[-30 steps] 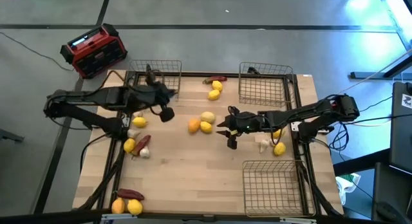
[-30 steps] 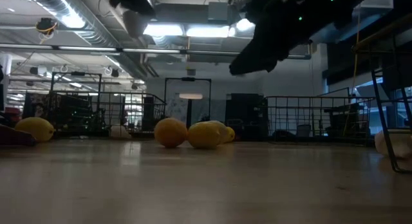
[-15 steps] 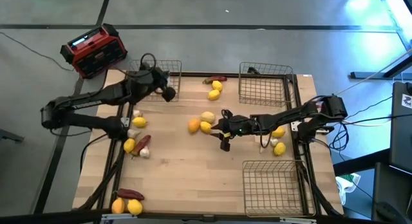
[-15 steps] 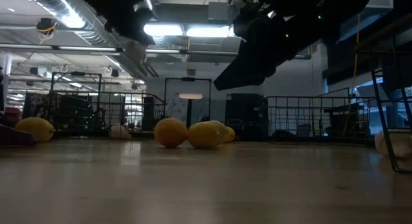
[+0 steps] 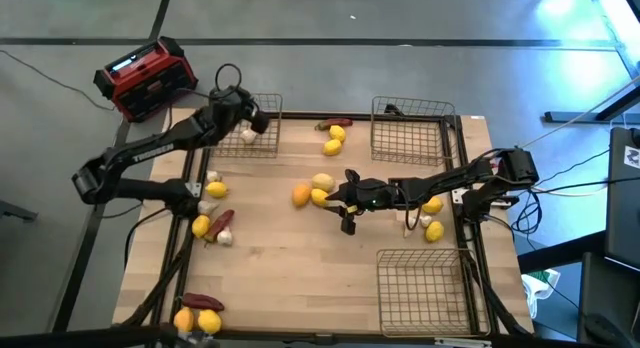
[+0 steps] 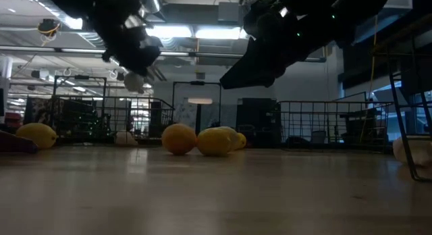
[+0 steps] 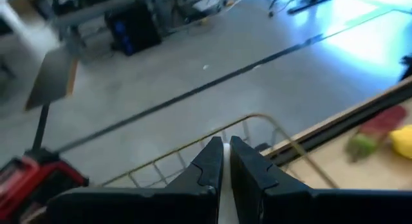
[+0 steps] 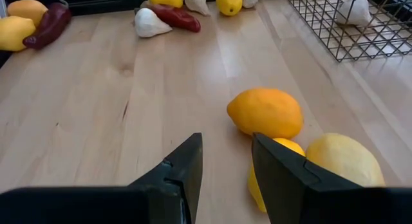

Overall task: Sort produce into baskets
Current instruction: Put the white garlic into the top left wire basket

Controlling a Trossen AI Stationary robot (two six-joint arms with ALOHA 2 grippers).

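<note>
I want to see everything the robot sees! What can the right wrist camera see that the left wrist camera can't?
Only the right wrist view shows the open right gripper near an orange fruit, plus a garlic bulb in a wire basket. Only the left wrist view shows the shut left gripper, the floor and a red box. Both show wooden table and yellow fruit.

A wooden table (image 6: 216,194) stretches toward wire baskets (image 6: 324,123) at the far edge. Near its middle sit an orange fruit (image 6: 179,138) and a yellow fruit (image 6: 216,142), touching; another yellow fruit (image 6: 37,135) lies far to one side. The left gripper (image 6: 135,76) hangs above, a whitish bulb (image 6: 133,80) at its tip. The right gripper (image 6: 236,78) hovers above the middle fruits.
</note>
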